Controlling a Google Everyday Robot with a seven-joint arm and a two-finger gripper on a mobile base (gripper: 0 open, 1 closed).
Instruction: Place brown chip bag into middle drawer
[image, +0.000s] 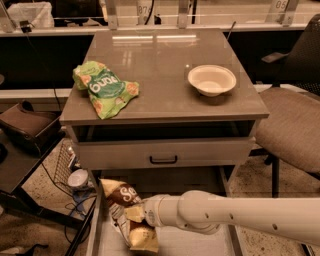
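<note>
Jaws are opening to let go of the brown chip bag (123, 207) at its crumpled middle; they're mostly hidden behind the foil, but the bag is still right at the tip. Gripper (143, 214) sits low in the camera view, at the end of the white arm (240, 216), which comes in from the R edge and runs nearly level across the pulled-out middle drawer (187, 246).

Bag stands approx. upright w/ its brown top corner up toward the cabinet and its yellow bottom end down by the drawer floor, over the L part of the tray, near the L side wall. Can't tell whether the bottom end touches the floor or hangs just above it.

Above, the upper drawer front (215, 151) w/ its black handle (163, 160) is closed. On the cabinet top (165, 55): green chip bag (106, 88) at the L front, white bowl (212, 80) to the R, well apart from each other. A padded chair (292, 122) is just beside the cabinet on the R. A wire basket (62, 162) is on the floor on the L.
</note>
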